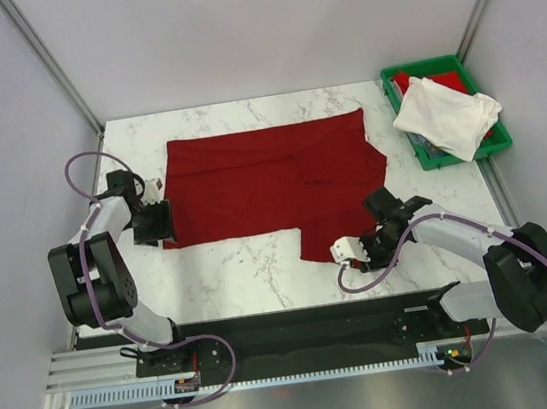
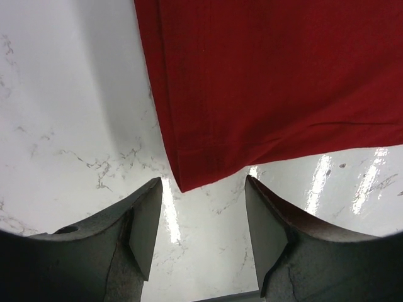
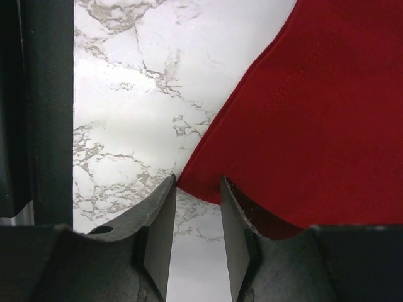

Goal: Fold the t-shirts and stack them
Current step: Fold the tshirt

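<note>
The dark red t-shirt (image 1: 270, 180) lies spread flat across the middle of the marble table, with a flap reaching toward me at its right. My left gripper (image 1: 156, 232) stands open at the shirt's near-left corner. In the left wrist view the corner of the red cloth (image 2: 271, 82) points into the gap of the left gripper (image 2: 203, 182), untouched. My right gripper (image 1: 350, 250) is open at the flap's near edge. There the corner of the red cloth (image 3: 315, 113) sits between the tips of the right gripper (image 3: 197, 179). The off-white t-shirt (image 1: 448, 113) lies crumpled in the bin.
A green plastic bin (image 1: 432, 66) stands at the back right corner, with some red cloth (image 1: 451, 78) under the white shirt. Bare marble table (image 1: 242, 269) shows in front of the red shirt. A black rail (image 3: 47, 107) runs along the near edge.
</note>
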Available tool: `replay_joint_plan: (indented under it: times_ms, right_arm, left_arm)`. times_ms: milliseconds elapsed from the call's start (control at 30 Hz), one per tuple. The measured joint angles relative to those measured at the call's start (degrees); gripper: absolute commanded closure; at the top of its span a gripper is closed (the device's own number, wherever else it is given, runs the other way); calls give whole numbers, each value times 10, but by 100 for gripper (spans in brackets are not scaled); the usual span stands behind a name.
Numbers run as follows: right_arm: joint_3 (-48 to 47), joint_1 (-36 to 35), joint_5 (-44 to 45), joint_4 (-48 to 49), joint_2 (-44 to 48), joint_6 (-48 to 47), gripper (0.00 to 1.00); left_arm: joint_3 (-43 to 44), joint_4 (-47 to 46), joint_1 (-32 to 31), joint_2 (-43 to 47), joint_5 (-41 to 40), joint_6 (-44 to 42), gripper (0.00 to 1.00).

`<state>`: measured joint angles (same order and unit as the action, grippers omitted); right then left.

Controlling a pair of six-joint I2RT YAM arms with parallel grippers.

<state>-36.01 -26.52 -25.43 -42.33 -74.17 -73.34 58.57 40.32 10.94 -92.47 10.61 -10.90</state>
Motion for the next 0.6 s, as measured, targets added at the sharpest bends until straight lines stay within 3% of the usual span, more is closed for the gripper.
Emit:
replay_joint_plan:
  times_ms: [33,167,233,600]
  right_arm:
    - [0,0,1,1,-3,0,62]
    - [-2,-3,1,-1,-10,4,93]
    - [-2,-3,2,-1,-10,7,98]
    - [-2,-4,20,15,11,53,100]
  left_arm:
    - [1,0,0,-4,0,0,37]
    - [7,0,3,-19,-1,0,36]
    - [10,0,5,-23,-1,0,36]
    - [28,-2,6,-70,-4,0,44]
